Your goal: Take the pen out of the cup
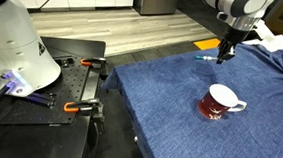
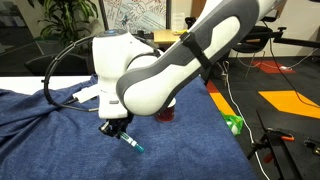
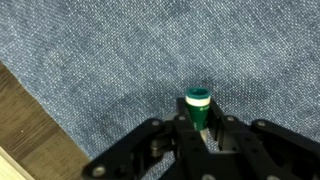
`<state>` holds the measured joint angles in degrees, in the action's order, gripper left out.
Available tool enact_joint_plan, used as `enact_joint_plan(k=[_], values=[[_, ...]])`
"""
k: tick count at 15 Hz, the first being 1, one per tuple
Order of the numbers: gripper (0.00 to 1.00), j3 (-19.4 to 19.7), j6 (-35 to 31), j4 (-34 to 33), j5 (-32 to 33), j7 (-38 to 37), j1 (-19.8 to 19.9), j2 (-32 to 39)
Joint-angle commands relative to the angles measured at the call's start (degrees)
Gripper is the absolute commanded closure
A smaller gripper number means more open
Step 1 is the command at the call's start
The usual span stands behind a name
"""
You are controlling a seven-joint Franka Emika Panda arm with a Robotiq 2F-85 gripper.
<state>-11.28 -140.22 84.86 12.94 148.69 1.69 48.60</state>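
Observation:
My gripper point(image 1: 224, 57) is shut on the pen point(image 3: 198, 103), a thin teal marker with a whitish band, held between the fingers close above the blue cloth point(image 3: 150, 50). In an exterior view the pen point(image 2: 133, 144) sticks out below the fingers point(image 2: 117, 132) at a slant. In an exterior view the pen point(image 1: 205, 59) points left from the fingers, near the cloth's far edge. The dark red cup point(image 1: 218, 102) with white interior stands on the cloth well in front of the gripper, handle to the right, and holds nothing I can see. In an exterior view the cup point(image 2: 168, 112) is mostly hidden behind the arm.
The blue cloth point(image 1: 179, 122) covers the table. A black bench with orange clamps point(image 1: 74, 107) and a white robot base point(image 1: 14, 40) stand beside it. The wood floor point(image 3: 25, 125) shows past the cloth's edge. A green object point(image 2: 234, 124) lies on the floor.

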Motion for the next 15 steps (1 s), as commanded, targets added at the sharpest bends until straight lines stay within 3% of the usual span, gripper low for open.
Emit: enact_joint_plan(k=[1,7,15], values=[[0.46,-1.65,0.61,-2.7,-0.15,1.38,0.88,2.18],[0.01,1.67,-0.34,0.75,-0.17,-1.86,-1.71,-3.23],[0.0,6.6,-3.47,12.77,4.89,-11.76,-5.25,-19.68]])
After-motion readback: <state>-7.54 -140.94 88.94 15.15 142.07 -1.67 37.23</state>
